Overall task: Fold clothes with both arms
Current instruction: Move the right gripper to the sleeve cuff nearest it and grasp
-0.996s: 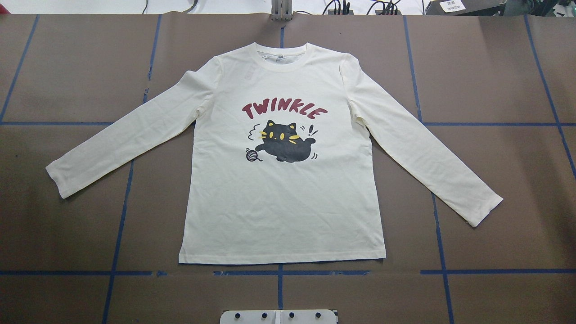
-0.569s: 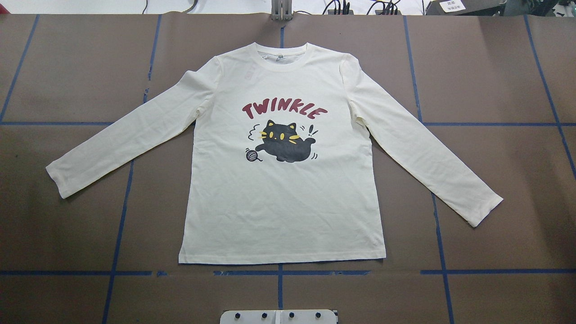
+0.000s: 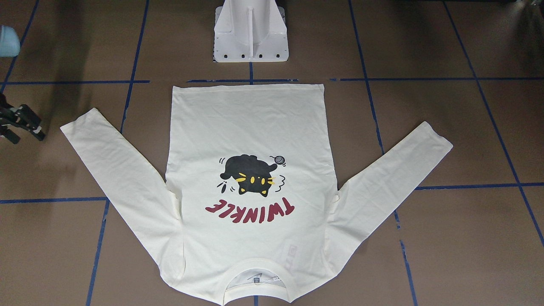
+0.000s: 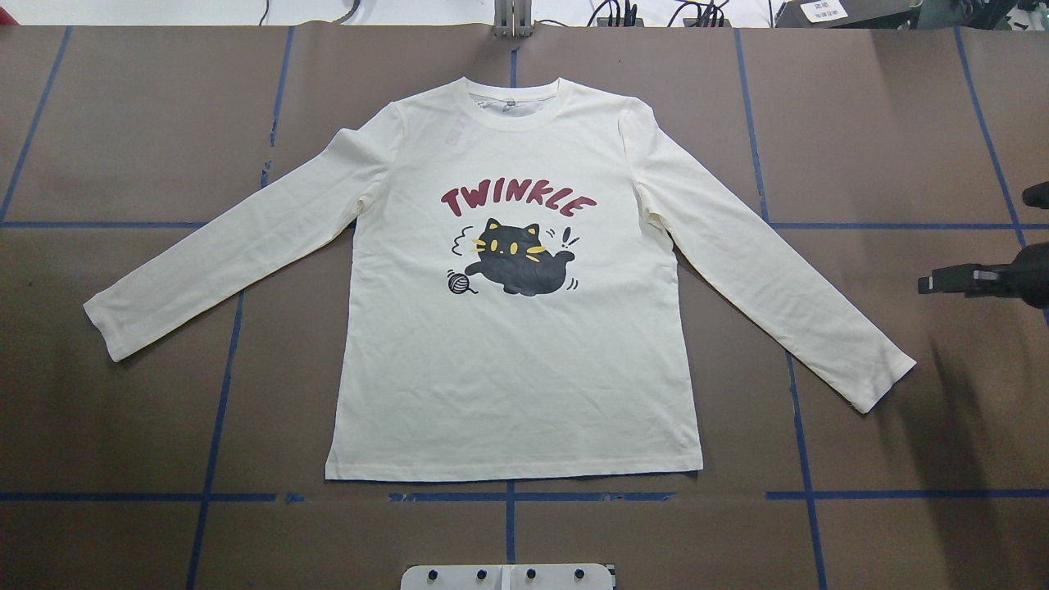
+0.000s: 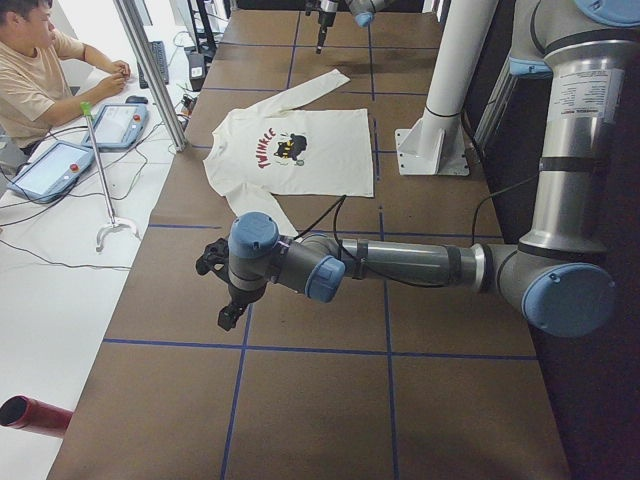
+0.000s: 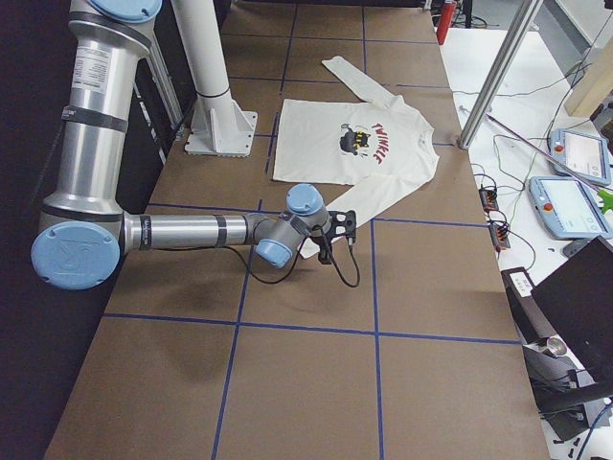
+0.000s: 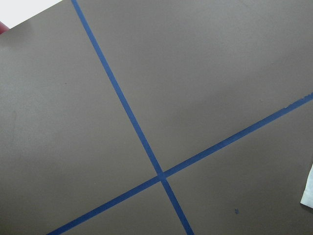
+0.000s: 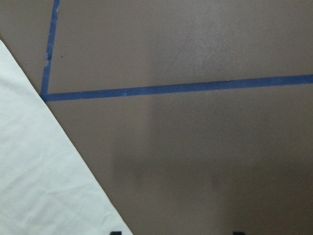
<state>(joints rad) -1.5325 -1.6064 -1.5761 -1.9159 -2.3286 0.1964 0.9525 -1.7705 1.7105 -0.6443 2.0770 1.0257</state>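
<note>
The cream-white shirt (image 4: pixel 516 352) lies flat with the cat print and "TWINKLE" facing up, collar away from the robot and both sleeves spread; it also shows in the front view (image 3: pixel 250 127). My right gripper (image 4: pixel 972 241) has come in at the right edge, beside the right sleeve's cuff (image 4: pixel 885 381) and apart from it. Its fingers stand apart and empty; it also shows in the front view (image 3: pixel 29 139). My left gripper (image 5: pixel 222 295) shows only in the exterior left view, beyond the left sleeve's cuff; I cannot tell whether it is open. The left wrist view shows a sliver of the cuff (image 7: pixel 308 188).
The white pedestal base (image 3: pixel 250 38) stands just behind the shirt's hem. Blue tape lines (image 4: pixel 508 496) grid the brown table. A seated person (image 5: pixel 35 75), tablets and metal posts (image 5: pixel 150 75) are along the table's far side.
My right gripper has come into the overhead view at the right edge, with its shadow on the table. The shirt has not moved.
</note>
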